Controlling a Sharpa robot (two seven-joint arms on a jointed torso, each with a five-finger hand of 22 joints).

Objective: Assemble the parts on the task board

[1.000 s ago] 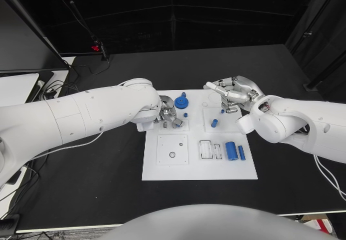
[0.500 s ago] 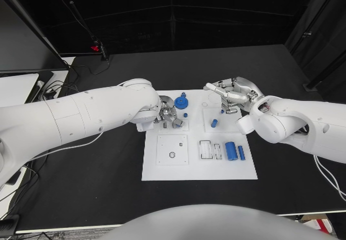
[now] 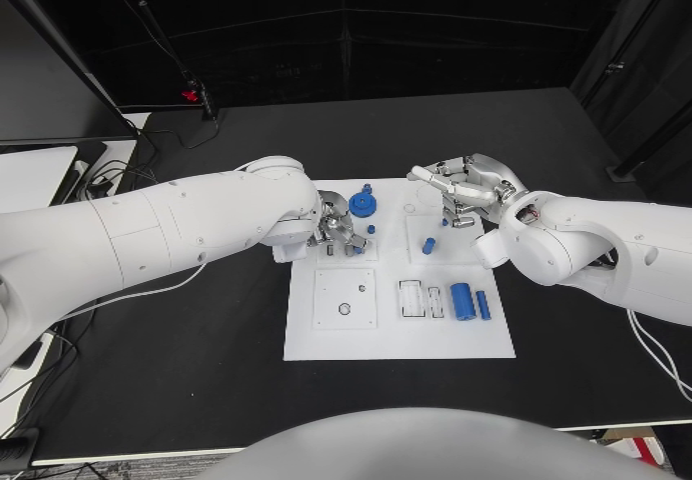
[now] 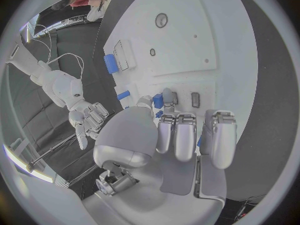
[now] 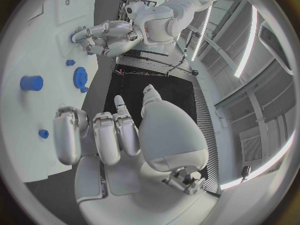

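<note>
The task board (image 3: pixel 397 340) is seen as plain white, set on a black table (image 3: pixel 173 340). The parts on it are coloured blue: a round gear-like disc (image 3: pixel 364 206) just beside the left hand (image 3: pixel 336 229), a short cylinder (image 3: pixel 430 245) near the right hand (image 3: pixel 469 189), and a larger cylinder (image 3: pixel 462 301) with a slim bar (image 3: pixel 483 305) farther from both hands. Two dark rectangular slots (image 4: pixel 194 99) are noted on the white surface just ahead of the left hand's fingers (image 4: pixel 177 135). Both hands are finished in silver, with white arms (image 3: pixel 159 235). Black cables (image 3: pixel 108 175) are noted at the table edge.
</note>
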